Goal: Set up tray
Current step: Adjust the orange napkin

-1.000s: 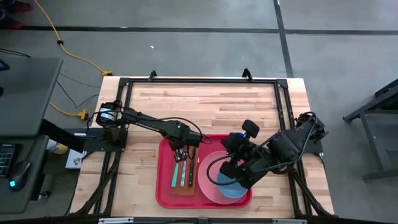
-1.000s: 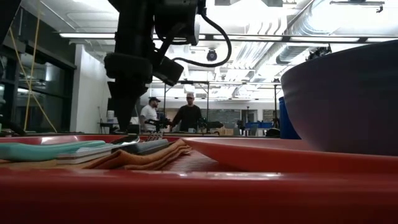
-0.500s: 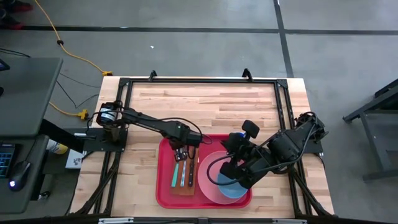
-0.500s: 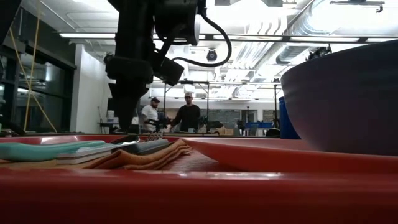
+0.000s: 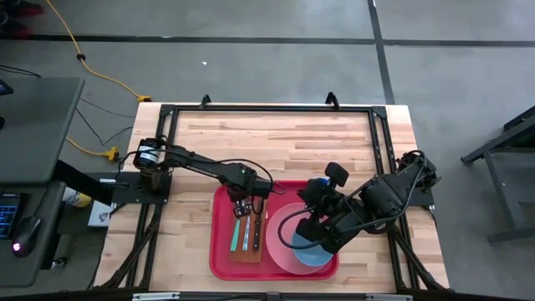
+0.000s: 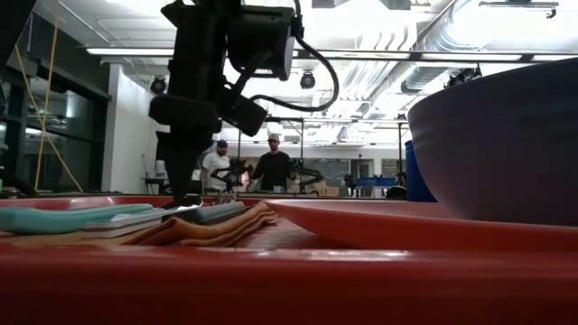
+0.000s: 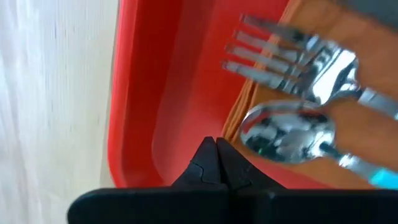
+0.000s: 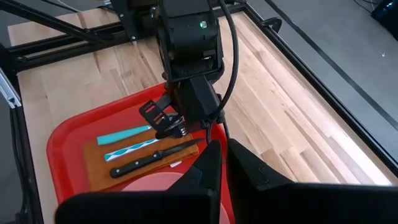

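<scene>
We note the red tray [image 5: 224, 255] at the table's near edge, left gripper [image 5: 242, 204] fingers pressed together, empty, above the fork [image 7: 283, 56] and spoon [image 7: 288, 131] tips on the napkin [image 8: 99, 165], right gripper [image 5: 305, 226] pressed together over the pink plate [image 5: 280, 249]

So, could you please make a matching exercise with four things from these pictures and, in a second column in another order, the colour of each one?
Things:
1. tray
2. napkin
3. bowl
4. knife handle

Colours:
a. black
b. blue
c. red
d. orange-brown

Pairs: 1-c, 2-d, 3-b, 4-a
</scene>
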`<action>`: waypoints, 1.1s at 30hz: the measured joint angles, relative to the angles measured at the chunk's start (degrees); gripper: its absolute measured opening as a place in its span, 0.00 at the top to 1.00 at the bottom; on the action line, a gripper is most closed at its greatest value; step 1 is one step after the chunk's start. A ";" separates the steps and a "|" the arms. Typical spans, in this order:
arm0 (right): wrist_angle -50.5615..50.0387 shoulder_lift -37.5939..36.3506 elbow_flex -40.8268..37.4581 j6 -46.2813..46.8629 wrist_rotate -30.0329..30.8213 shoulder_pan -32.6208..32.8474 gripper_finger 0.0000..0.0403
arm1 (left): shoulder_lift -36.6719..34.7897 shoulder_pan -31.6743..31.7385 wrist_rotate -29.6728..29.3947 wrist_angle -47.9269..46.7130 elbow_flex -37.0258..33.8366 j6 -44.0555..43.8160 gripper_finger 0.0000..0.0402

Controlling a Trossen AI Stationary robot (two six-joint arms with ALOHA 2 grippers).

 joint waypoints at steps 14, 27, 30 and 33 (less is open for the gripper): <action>0.00 0.00 0.00 0.00 0.02 0.00 1.00 | 0.56 -0.02 1.78 0.09 -0.06 0.59 0.98; 0.00 0.00 0.00 0.00 0.07 0.00 1.00 | 1.17 -0.04 2.62 0.64 -0.02 1.31 0.98; 0.00 0.00 0.00 0.00 0.06 0.00 1.00 | 1.46 -0.05 2.60 0.66 -0.02 1.35 0.98; 0.00 0.00 0.00 0.00 0.06 0.00 1.00 | 2.20 -0.07 2.08 -1.77 -0.05 0.77 0.98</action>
